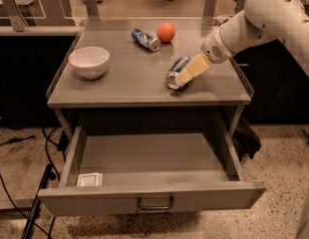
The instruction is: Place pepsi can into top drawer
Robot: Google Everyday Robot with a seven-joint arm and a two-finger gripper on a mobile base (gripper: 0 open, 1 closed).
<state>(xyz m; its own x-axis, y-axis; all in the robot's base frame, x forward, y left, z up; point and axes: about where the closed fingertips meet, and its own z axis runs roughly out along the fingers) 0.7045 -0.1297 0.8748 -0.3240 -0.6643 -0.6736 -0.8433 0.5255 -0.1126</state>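
1 pepsi can point(173, 76) lies toppled near the table's point(119, 86) right edge, your gripper point(188, 72) touching it, grasp impossible to tell.

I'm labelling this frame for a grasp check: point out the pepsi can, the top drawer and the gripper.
pepsi can point(175, 69): camera view, on its blue side wall.
top drawer point(94, 199): camera view, on the left part of its flat front panel.
gripper point(187, 74): camera view, at its tip, beside the pepsi can.
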